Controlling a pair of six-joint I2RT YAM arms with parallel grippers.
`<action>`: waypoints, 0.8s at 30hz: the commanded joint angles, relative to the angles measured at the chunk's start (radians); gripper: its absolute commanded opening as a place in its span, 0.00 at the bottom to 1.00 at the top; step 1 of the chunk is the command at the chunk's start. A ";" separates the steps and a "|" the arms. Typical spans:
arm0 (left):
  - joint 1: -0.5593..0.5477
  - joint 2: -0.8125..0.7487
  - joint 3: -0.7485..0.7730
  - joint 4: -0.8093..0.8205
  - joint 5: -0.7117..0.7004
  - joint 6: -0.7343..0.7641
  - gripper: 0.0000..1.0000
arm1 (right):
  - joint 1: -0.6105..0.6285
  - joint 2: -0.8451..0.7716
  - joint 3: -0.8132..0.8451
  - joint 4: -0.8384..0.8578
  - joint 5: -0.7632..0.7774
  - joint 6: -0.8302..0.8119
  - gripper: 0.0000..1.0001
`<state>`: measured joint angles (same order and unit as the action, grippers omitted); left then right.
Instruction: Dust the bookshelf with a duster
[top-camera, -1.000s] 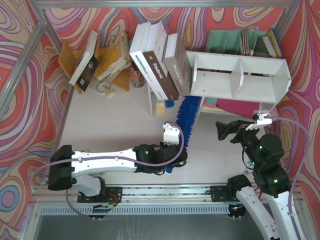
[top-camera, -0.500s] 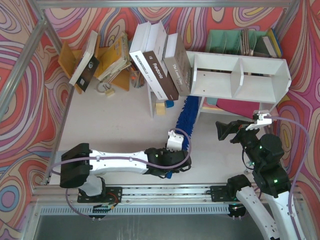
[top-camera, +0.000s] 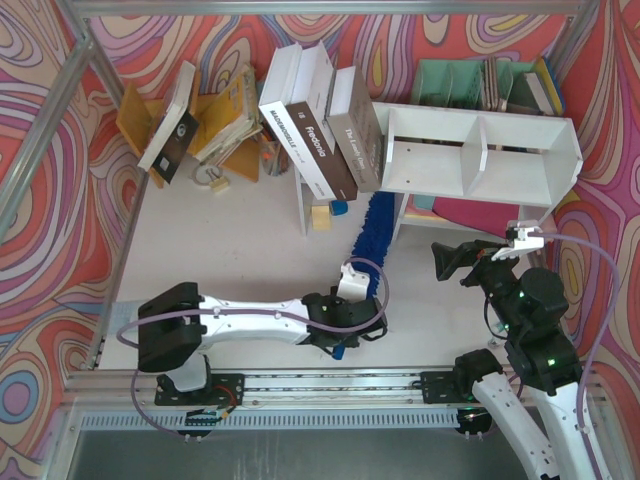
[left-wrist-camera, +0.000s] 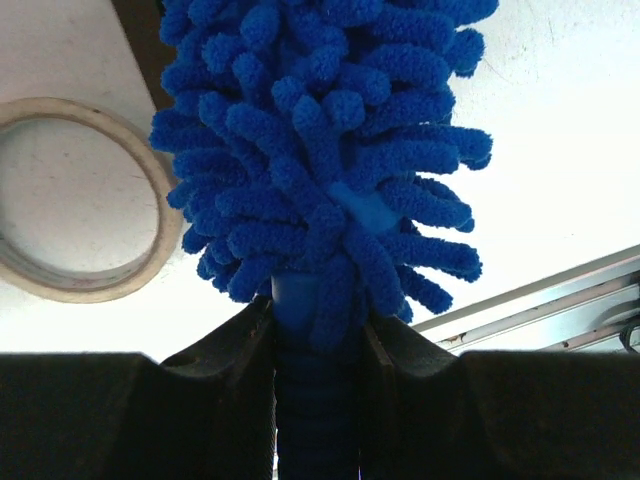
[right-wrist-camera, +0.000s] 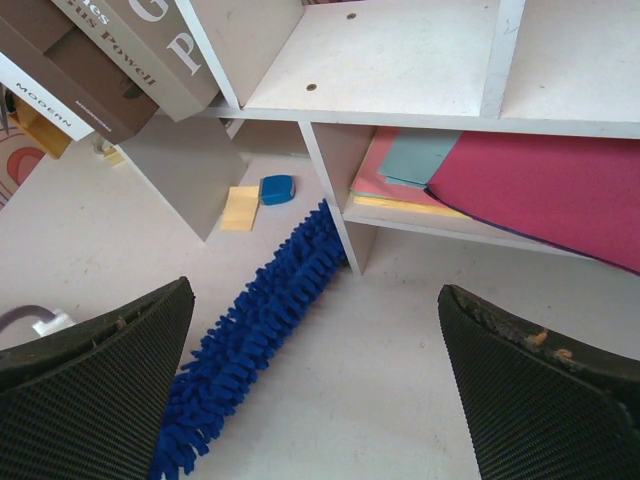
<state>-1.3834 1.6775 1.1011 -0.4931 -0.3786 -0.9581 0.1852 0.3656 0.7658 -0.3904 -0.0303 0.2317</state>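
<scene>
The white bookshelf (top-camera: 480, 150) stands at the back right with its two compartments open. It also shows in the right wrist view (right-wrist-camera: 400, 70). The blue fluffy duster (top-camera: 372, 225) lies slanted on the table, its tip by the shelf's left leg. My left gripper (top-camera: 352, 300) is shut on the duster's handle. In the left wrist view the fluffy head (left-wrist-camera: 320, 150) fills the frame above my left gripper (left-wrist-camera: 315, 320). My right gripper (top-camera: 465, 262) is open and empty in front of the shelf. In the right wrist view the duster (right-wrist-camera: 260, 320) lies left of my right gripper (right-wrist-camera: 320, 400).
Leaning books (top-camera: 320, 125) rest against the shelf's left side. A red folder (right-wrist-camera: 540, 180) lies under the shelf. A small blue object (right-wrist-camera: 276, 188) and a yellow block (right-wrist-camera: 240, 208) lie near the duster's tip. A tape ring (left-wrist-camera: 75, 200) lies on the table. A teal organizer (top-camera: 470, 85) stands behind the shelf.
My left gripper has moved down toward the table, bringing the duster's handle down with it. The right arm has not moved.
</scene>
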 joint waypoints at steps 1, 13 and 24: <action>0.001 -0.115 0.039 -0.058 -0.088 0.036 0.00 | 0.007 -0.001 0.008 0.022 0.007 -0.011 0.99; 0.001 -0.338 0.017 -0.058 -0.241 0.093 0.00 | 0.007 -0.008 0.005 0.021 0.009 -0.009 0.99; 0.001 -0.489 -0.138 -0.164 -0.362 -0.036 0.00 | 0.007 -0.008 0.006 0.020 0.010 -0.009 0.99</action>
<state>-1.3811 1.2755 1.0134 -0.6025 -0.6315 -0.9329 0.1852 0.3656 0.7658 -0.3904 -0.0273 0.2317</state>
